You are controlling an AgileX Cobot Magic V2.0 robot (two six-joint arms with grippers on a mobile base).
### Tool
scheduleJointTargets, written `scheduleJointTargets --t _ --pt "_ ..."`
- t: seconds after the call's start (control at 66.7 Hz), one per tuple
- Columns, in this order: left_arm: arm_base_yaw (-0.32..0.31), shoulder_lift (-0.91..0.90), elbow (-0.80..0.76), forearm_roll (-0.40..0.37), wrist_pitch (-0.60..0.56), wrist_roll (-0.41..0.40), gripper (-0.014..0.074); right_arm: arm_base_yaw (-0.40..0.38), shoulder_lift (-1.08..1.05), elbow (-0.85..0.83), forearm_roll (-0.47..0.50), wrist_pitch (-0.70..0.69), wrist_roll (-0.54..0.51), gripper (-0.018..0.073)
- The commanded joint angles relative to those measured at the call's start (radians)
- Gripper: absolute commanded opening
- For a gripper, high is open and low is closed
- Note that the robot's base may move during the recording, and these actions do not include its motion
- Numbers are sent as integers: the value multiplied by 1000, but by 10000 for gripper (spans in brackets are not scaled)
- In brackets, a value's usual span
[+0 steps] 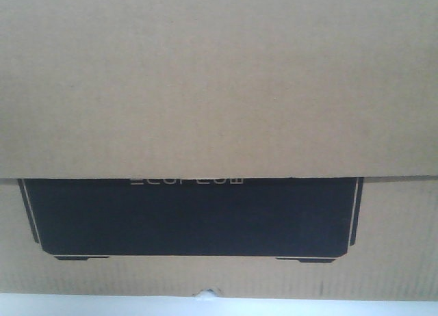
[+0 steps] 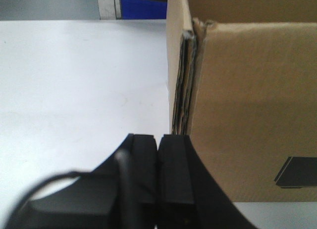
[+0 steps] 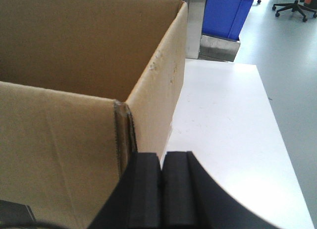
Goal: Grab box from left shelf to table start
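The box [image 1: 219, 83], brown cardboard with a black ECOFLOW panel, fills the front view. It stands open-topped on the white table [image 2: 74, 90]. My left gripper [image 2: 159, 140] is shut, pads together with nothing between them, just in front of the box's [image 2: 247, 105] left near corner. My right gripper [image 3: 162, 157] is also shut on nothing, at the box's [image 3: 74, 55] right near corner, beside its side wall over the table [image 3: 223, 120]. A steel post of the left shelf [image 3: 194, 21] shows behind the box.
Blue plastic bins [image 3: 228, 11] sit behind the table's far end, one also in the left wrist view [image 2: 143, 7]. Grey floor [image 3: 292, 75] lies right of the table edge, with an office chair [image 3: 295, 6] far back.
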Motion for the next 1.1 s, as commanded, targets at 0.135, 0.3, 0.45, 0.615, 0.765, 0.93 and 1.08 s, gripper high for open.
scheduleJointTargets --t 0.135,0.3,0.45,0.615,0.765,0.93,1.08 --pt "1 12 24 -6 -99 1 -92 -2 13 -29 0 -83 -4 57" --pt "30 -32 69 -52 -231 1 -92 -2 13 -29 0 -83 -4 57" --pt "92 -110 169 -56 -337 1 -92 -2 13 -29 0 -83 -4 57" --pt "133 -118 316 -73 -528 1 -92 -2 13 -29 0 -82 -4 57" --pt "133 -118 433 -73 -702 1 -92 -2 13 -29 0 -82 -4 57" --pt "133 -118 432 -73 -696 1 -92 -2 13 -29 0 -82 -4 57" --pt "133 -118 432 -73 -696 1 -92 -2 13 -29 0 -82 -4 57"
